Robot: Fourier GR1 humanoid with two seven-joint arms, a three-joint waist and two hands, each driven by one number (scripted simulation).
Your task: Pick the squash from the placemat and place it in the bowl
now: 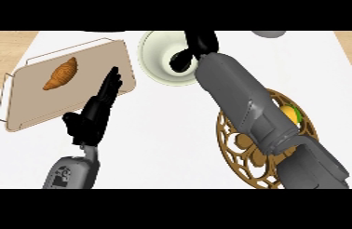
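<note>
In the head view, our right forearm reaches up across the gold openwork placemat (237, 144) to the cream bowl (159, 65) near the counter's far edge. Our right hand (194, 47) hangs over the bowl's opening with its fingers curled downward; we cannot tell whether they grip anything. A small yellow-and-green thing (293, 114) peeps out just beside the forearm, over the placemat's right part; most of it is hidden by the arm. Our left hand (96, 112) rests open at the lower left, fingers straight and pointing up, their tips overlapping the near right edge of a tan tray (27, 97). A brown croissant (61, 74) lies on that tray, well apart from the bowl.
</note>
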